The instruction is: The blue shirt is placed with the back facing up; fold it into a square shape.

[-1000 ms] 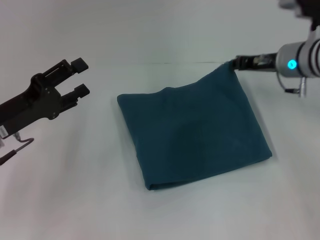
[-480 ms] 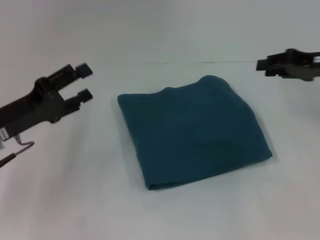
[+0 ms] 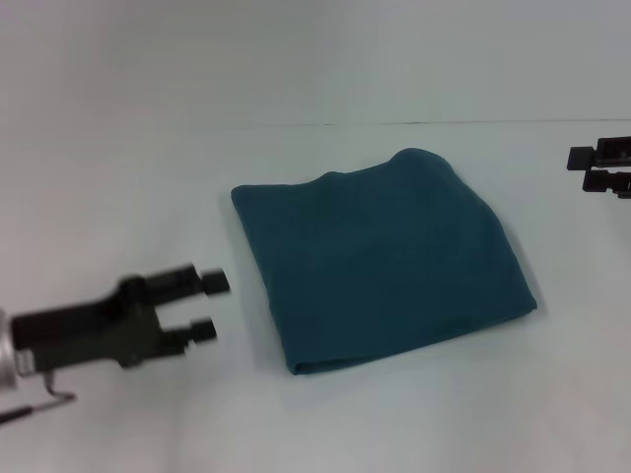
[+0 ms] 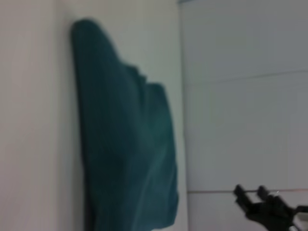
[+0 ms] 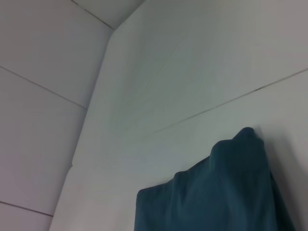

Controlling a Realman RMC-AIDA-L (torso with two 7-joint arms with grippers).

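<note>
The blue shirt [image 3: 380, 261] lies folded into a rough square in the middle of the white table, with nothing touching it. It also shows as a dark teal slab [image 4: 125, 149] in the left wrist view and as a folded piece [image 5: 216, 192] in the right wrist view. My left gripper [image 3: 209, 306] hangs low at the front left, open and empty, a short way from the shirt's near left edge. My right gripper [image 3: 582, 168] sits at the far right edge of the head view, open, well apart from the shirt. It appears far off in the left wrist view too [image 4: 252, 193].
The white table [image 3: 148, 197] spreads on all sides of the shirt. Its far edge [image 3: 325, 124] meets a pale wall. Only the two arms stand above it.
My right gripper has let go of the shirt's far right corner and pulled away to the right. My left gripper has swung down and toward the front left. The shirt lies still.
</note>
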